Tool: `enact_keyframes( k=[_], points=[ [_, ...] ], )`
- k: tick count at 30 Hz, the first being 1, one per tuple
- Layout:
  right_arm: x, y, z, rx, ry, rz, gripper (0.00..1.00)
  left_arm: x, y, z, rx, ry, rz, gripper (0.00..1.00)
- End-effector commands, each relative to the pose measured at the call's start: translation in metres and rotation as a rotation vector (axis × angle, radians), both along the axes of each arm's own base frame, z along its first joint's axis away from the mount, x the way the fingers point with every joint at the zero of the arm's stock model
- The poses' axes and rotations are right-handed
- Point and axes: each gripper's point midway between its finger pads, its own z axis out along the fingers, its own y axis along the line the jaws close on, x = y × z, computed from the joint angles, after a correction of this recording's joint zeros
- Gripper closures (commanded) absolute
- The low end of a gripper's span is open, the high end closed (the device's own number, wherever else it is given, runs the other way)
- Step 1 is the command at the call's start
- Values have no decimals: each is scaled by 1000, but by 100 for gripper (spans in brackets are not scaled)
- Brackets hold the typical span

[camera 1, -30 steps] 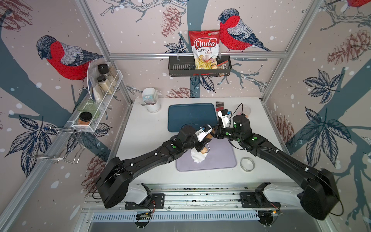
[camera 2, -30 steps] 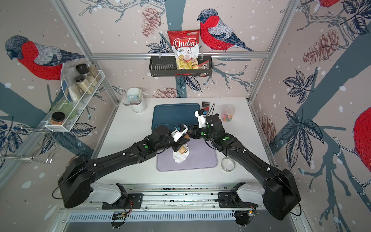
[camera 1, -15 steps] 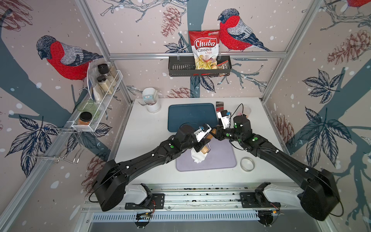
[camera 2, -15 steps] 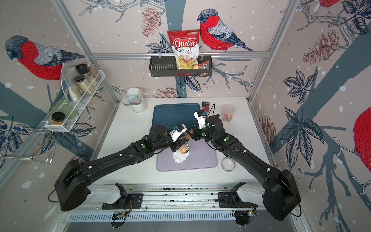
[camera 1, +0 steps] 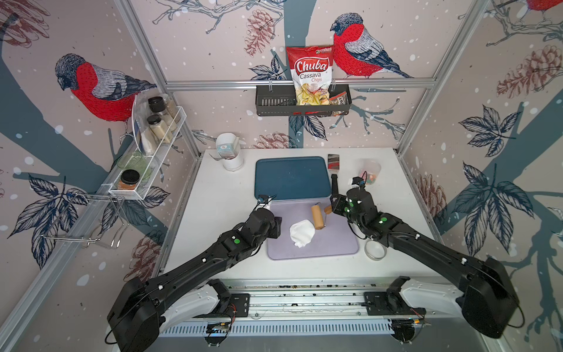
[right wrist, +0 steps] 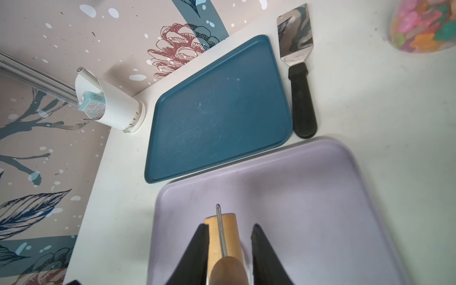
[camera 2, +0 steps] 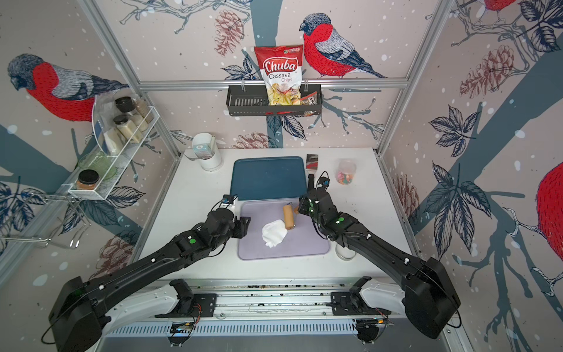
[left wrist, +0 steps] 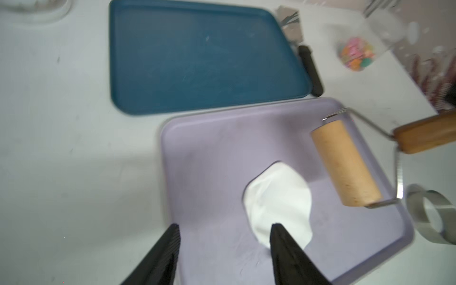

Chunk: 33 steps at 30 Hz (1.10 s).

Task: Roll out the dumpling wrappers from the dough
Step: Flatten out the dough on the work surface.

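The right gripper is gripping the roller by its wooden handle, jaws narrow and closed about it, so the right arm is the one carrying the tool. The roller's barrel is lying over the lilac tray, its long axis running roughly away from the robot, and the handle is pointing off towards the right arm. The dough, a thin white sheet already flattened, is sitting near the tray's middle, just beside the barrel's nearer end, on the side towards the left arm. Whether barrel and dough are touching cannot be told. Judged from this, the coming stroke is calling for travel across the barrel's axis, leftwards over the dough. The left gripper is standing at the tray's left edge with jaws wide and empty. In the left wrist view one fingertip is overlapping the dough's near edge, contact uncertain. No cut disc is showing anywhere.
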Motion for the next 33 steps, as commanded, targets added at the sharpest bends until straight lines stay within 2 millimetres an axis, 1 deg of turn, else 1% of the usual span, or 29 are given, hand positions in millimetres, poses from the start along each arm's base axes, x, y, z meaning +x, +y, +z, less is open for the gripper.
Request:
enact_keyframes(
  k=[1,3,5,7,11,14,15,19,22,25,27,28,30,31,33],
  points=[
    [0,-4,17,78,-33,-194,100,-23,21,-37,-15,164,122,41],
    [-7,1,14,81,-12,-216,100,-25,17,-46,-24,197,108,42],
    [-12,9,12,91,0,-227,100,-25,15,-54,-2,224,104,48],
    [-17,16,13,86,1,-231,100,-24,13,-61,18,245,95,49],
    [-18,22,-1,27,28,-250,100,-26,9,-81,51,297,68,51],
    [-19,23,-15,-15,54,-253,100,-28,13,-95,101,337,76,59],
    [-19,21,-20,-32,64,-258,100,-28,14,-99,114,344,75,60],
    [-17,17,-28,-108,82,-270,100,-28,11,-107,119,357,60,65],
    [-19,17,-39,-147,108,-254,100,-28,14,-113,144,362,69,70],
    [-20,21,-57,-203,135,-232,100,-28,15,-119,157,372,72,77],
    [-22,30,-73,-222,162,-197,100,-28,14,-122,160,381,69,81],
    [-23,35,-78,-222,174,-179,100,-28,15,-123,168,384,75,86],
    [-24,41,-86,-235,178,-157,100,-28,17,-125,180,388,83,93],
    [-23,40,-89,-246,176,-159,100,-27,18,-125,184,386,89,96],
    [-18,30,-97,-260,200,-173,100,-28,19,-125,189,387,93,98]
  ],
)
